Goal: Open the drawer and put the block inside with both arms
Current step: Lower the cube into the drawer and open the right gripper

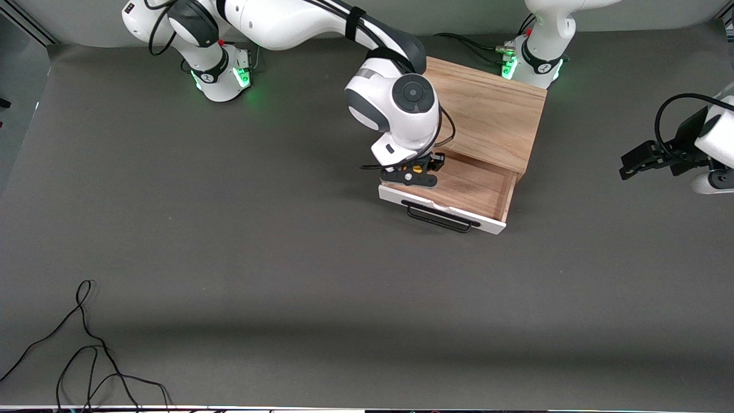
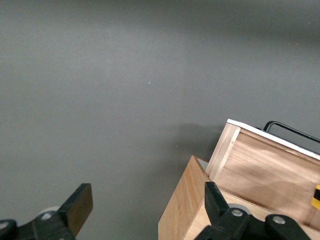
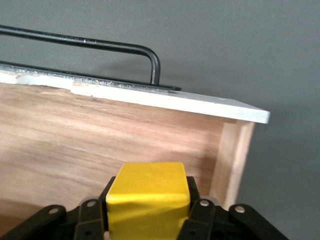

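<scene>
Right tool is above the open drawer now, its fingers pinching the block from both sides, so the block is held at the drawer's cavity, over the wood floor at the end toward the right arm. What matters for the coming move: straight below the block lies the light wood bottom, with the white front panel and black bar handle just past it, and the drawer's side wall close beside it. Whether the block already touches the floor I cannot tell. By my reading, letting go is all that's left, and the right arm is plainly the one placed to do it.

Left tool waits well apart at the left arm's end of the surface, fingers spread wide, nothing between them.

That block is a bright yellow cube with softly rounded edges, matte faces, tiny next to the oak box
</scene>
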